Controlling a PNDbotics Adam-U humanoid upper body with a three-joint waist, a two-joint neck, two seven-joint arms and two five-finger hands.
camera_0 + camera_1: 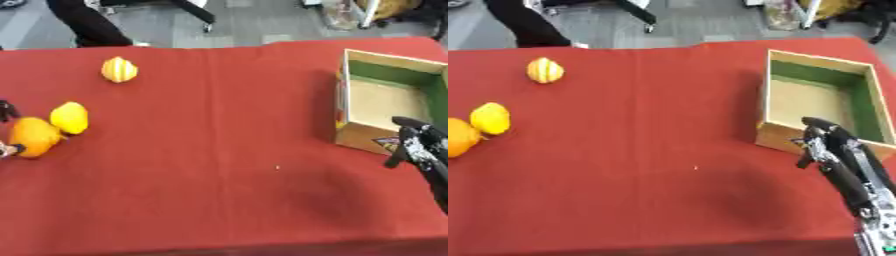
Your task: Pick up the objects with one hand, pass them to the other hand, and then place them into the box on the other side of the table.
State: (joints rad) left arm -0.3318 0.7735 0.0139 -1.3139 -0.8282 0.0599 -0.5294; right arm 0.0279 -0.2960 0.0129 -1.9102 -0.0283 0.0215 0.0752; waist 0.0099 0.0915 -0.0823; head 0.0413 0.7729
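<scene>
Two fruits and a toy croissant lie on the left of the red table. The yellow-and-orange striped croissant (pixel 119 70) sits farthest back, a yellow lemon (pixel 69 118) is nearer, and an orange (pixel 33 136) touches the lemon. Dark parts of my left hand (pixel 6 110) show at the left edge, right beside the orange. I cannot see whether it holds the fruit. The cardboard box (pixel 815 57) with green inner walls stands at the right and looks empty. My right hand (pixel 826 142) hangs open over the box's front wall, holding nothing.
The red cloth (pixel 227 150) covers the whole table, and a small white speck (pixel 277 167) lies near the middle. Beyond the far edge are grey floor, a chair base (pixel 197 15) and a person's dark legs (pixel 87 25).
</scene>
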